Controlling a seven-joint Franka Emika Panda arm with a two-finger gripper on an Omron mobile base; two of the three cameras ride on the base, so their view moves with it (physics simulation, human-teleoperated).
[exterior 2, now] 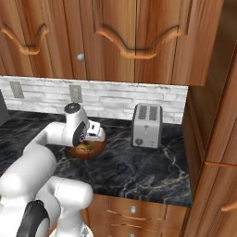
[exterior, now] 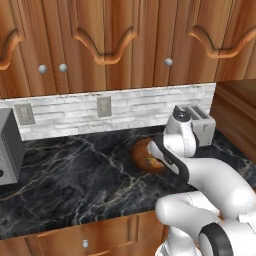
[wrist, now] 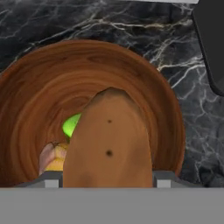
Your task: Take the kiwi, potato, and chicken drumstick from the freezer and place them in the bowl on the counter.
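My gripper [wrist: 108,179] is shut on the brown potato [wrist: 109,140] and holds it low over the reddish-brown wooden bowl [wrist: 39,83]. Under the potato a bright green bit of the kiwi [wrist: 71,125] peeks out. Beside it lies the pale and yellowish chicken drumstick [wrist: 50,158], inside the bowl. From the base views my hand [exterior: 165,150] hangs over the bowl [exterior: 141,152] on the black marble counter [exterior: 75,175], just left of the toaster. The bowl [exterior 2: 88,149] sits below my hand [exterior 2: 95,131]. The freezer is out of view.
A silver toaster [exterior 2: 147,125] stands right of the bowl against the white brick backsplash. A grey appliance [exterior: 7,150] sits at the counter's far left. Wooden wall cabinets hang overhead, and a tall wooden cabinet side [exterior 2: 208,120] closes the counter's right end.
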